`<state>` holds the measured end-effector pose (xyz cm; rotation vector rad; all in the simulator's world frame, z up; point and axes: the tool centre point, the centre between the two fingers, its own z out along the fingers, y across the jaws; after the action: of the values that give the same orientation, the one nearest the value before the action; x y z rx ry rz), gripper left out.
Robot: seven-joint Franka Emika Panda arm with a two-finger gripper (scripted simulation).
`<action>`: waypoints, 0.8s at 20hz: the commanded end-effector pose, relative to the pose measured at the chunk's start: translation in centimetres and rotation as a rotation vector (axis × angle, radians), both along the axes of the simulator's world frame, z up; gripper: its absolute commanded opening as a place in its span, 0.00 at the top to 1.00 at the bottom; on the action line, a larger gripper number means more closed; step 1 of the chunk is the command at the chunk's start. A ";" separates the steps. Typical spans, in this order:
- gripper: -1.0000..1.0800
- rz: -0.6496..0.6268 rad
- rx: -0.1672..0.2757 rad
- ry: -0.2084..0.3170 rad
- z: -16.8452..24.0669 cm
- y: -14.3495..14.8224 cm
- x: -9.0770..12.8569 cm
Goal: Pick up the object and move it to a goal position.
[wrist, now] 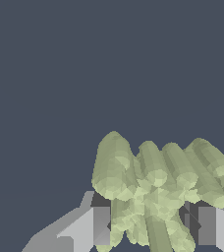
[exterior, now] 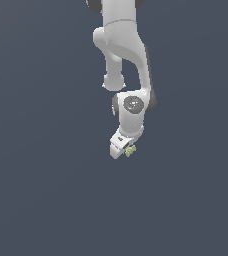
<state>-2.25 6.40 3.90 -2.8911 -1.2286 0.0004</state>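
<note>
Pale yellow-green lumpy object pinched between the two grey fingers of the white gripper, lobes fanning out past the fingertips; in the exterior view, seen at the gripper's tip against the plain dark grey ground.

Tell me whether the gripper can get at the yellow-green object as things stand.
Yes: the object already sits between the gripper fingers in the wrist view, with nothing else near it. The fingers are gripping it.
</note>
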 end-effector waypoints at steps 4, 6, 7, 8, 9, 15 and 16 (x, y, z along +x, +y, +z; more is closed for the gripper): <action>1.00 -0.001 0.000 0.000 -0.1 0.0 0.0; 1.00 -0.001 0.000 0.000 -0.1 0.0 0.0; 1.00 -0.001 0.000 0.000 -0.1 0.0 0.0; 1.00 -0.001 0.000 0.000 -0.1 0.0 0.0; 1.00 -0.001 0.000 -0.003 0.1 -0.1 0.1; 1.00 -0.001 0.000 -0.003 0.5 0.8 0.7; 1.00 -0.001 0.000 -0.003 0.6 1.1 0.9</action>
<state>-1.64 7.07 4.30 -2.8939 -1.2258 -0.0024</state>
